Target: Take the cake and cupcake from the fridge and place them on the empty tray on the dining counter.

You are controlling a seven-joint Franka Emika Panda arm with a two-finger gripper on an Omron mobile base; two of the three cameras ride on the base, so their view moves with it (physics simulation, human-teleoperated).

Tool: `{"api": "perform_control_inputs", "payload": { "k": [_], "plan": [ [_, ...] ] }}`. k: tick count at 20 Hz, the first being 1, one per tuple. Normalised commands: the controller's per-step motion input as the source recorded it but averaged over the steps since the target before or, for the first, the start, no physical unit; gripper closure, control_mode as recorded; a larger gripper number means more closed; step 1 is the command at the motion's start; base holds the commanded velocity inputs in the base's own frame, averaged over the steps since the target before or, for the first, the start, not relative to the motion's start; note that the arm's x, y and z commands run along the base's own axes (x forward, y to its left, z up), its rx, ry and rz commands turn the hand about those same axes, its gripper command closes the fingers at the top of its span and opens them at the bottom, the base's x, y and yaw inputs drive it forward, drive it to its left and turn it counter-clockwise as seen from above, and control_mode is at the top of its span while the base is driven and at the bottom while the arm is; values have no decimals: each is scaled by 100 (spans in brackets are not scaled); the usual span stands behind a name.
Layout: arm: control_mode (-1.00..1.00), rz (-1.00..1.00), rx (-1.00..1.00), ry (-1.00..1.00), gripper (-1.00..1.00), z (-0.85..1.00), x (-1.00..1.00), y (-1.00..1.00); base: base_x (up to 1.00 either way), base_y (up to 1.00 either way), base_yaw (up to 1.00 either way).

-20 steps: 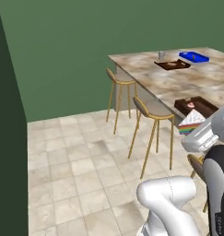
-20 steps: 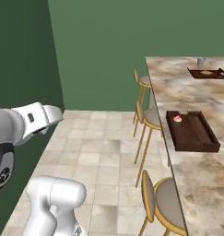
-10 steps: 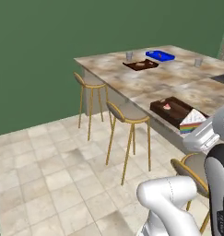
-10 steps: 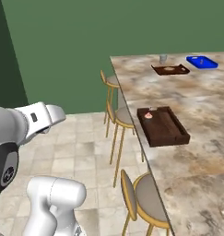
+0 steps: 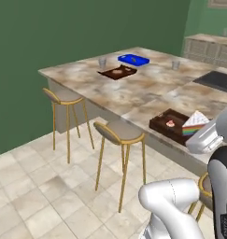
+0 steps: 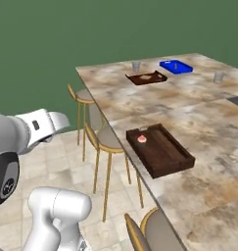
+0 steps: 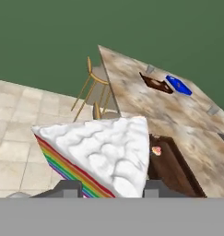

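My gripper (image 7: pixel 111 189) is shut on the cake (image 7: pixel 104 152), a rainbow-layered wedge with a white top, held between its two fingers. From the left base the cake (image 5: pixel 195 123) hangs at the near edge of the dining counter (image 5: pixel 133 88), beside the dark brown tray (image 5: pixel 164 122). The pink cupcake (image 5: pixel 170 123) stands inside that tray. The right base view shows the tray (image 6: pixel 162 157) near the counter's edge with the cupcake (image 6: pixel 141 139) at its far end. In the hand view the tray (image 7: pixel 173 170) and cupcake (image 7: pixel 156 150) lie just past the cake. The fridge is out of view.
Three gold-legged stools (image 5: pixel 119 135) (image 5: pixel 63 98) stand along the counter's near side. At the far end sit a second brown tray (image 5: pixel 117 72), a blue tray (image 5: pixel 133 59) and two glasses (image 5: pixel 102 62) (image 5: pixel 175 64). A dark sink (image 5: pixel 215 79) is inset at the right. Tiled floor lies to the left.
The whole picture has shifted as the base drove: the counter and tray now sit nearer and more central. The cake stays in my gripper.
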Motion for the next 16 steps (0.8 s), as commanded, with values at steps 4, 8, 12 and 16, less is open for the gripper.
{"api": "perform_control_inputs", "payload": {
  "k": [4, 8, 12, 16],
  "plan": [
    [100, 0, 0, 0, 100, 0, 0, 0, 56, 0, -43],
    [100, 0, 0, 0, 100, 0, 0, 0, 40, 0, -48],
    [100, 0, 0, 0, 100, 0, 0, 0, 74, 1, -48],
    [100, 0, 0, 0, 100, 0, 0, 0, 89, 19, -51]
  ]
}}
